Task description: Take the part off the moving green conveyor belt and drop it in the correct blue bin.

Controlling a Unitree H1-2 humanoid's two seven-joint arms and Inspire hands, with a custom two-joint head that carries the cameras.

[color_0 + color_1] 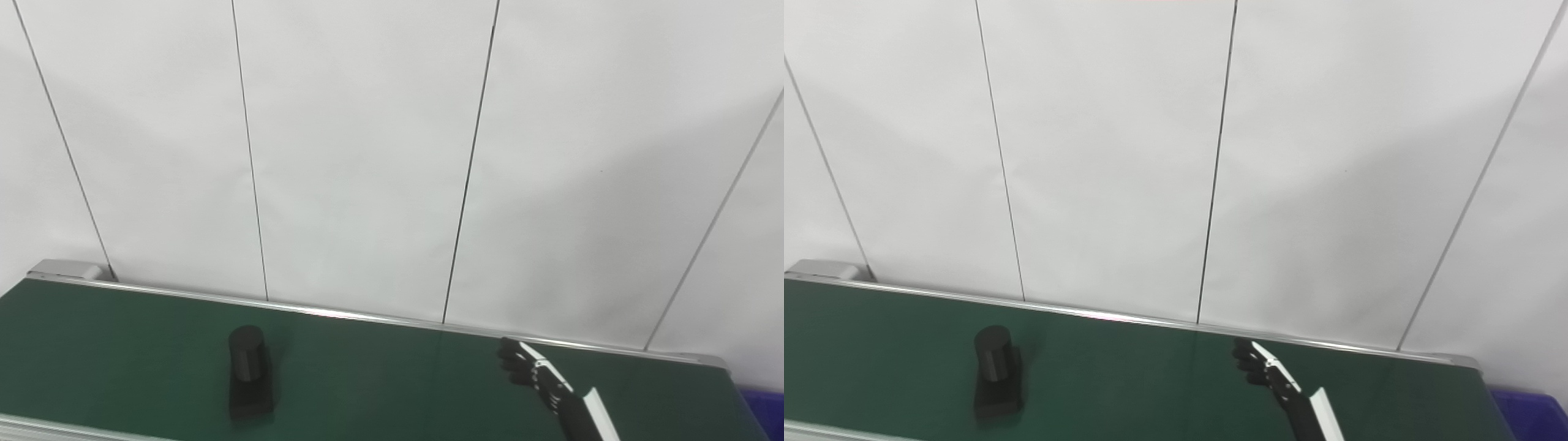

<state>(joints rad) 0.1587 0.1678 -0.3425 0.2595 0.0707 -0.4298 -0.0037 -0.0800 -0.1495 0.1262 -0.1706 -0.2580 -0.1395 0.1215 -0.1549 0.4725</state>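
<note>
Belt was a dark green matt sheet, rubbery-looking, smooth, with only a faint sheen. Its rails looked like brushed aluminium, bright and lightly reflective. The part read as matt black plastic, no gloss, surface detail too dark to resolve. Right hand was black plastic with a glossy white shell along its edge. Bin corner looked like smooth blue plastic. Wall panels were flat white, matt, smooth.

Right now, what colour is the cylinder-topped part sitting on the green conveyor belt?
Black all over: the cylinder-topped part on the green conveyor belt, clearest in the left eye view.
</note>
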